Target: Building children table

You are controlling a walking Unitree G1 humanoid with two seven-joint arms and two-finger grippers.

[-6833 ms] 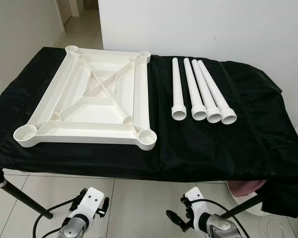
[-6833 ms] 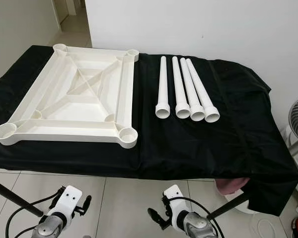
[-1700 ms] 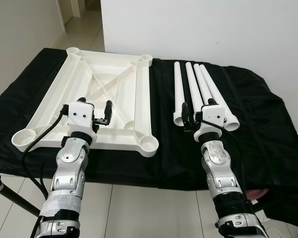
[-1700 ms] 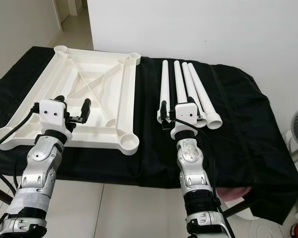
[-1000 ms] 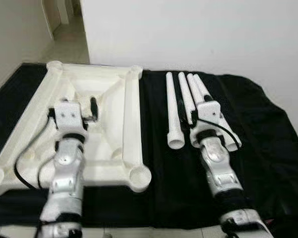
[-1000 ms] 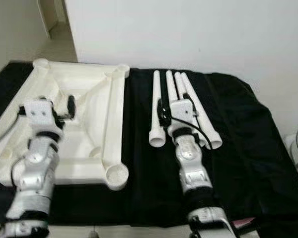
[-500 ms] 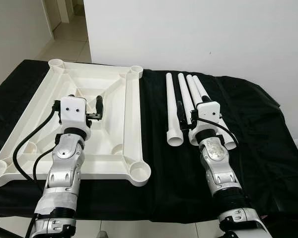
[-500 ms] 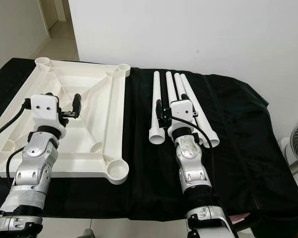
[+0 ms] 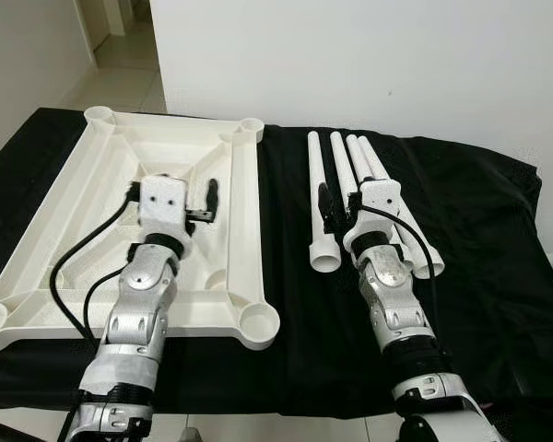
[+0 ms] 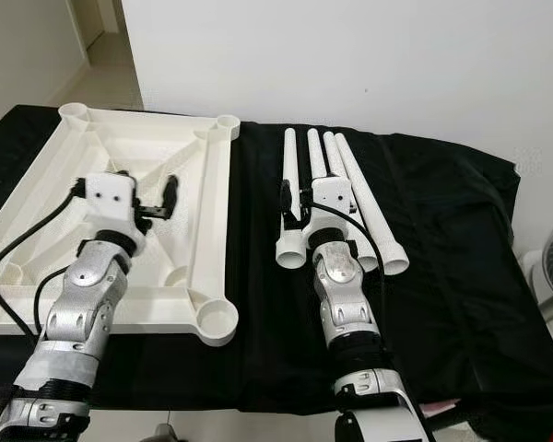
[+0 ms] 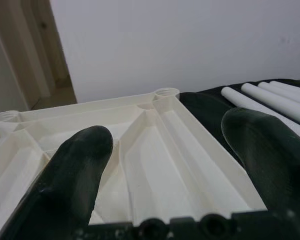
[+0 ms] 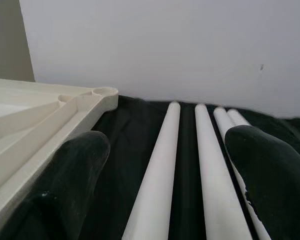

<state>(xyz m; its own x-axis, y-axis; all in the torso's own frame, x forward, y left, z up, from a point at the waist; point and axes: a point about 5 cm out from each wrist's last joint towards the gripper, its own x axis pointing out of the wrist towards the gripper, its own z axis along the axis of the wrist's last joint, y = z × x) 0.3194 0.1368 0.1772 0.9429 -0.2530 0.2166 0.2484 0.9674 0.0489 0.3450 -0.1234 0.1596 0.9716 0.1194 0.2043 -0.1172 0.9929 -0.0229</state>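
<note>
Now both arms have reached farther forward. Left jaws [image 9: 205,198] gape empty over the tabletop [image 9: 92,198]. Right jaws [image 12: 160,170] gape above the legs [image 9: 350,184].

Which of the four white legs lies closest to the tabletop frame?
The leftmost leg, lying apart from the other three bunched legs, nearest the upturned tabletop frame.

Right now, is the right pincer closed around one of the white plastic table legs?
No: the right pincer is open, its black fingers spread apart above the white plastic table legs lying on the black cloth.
</note>
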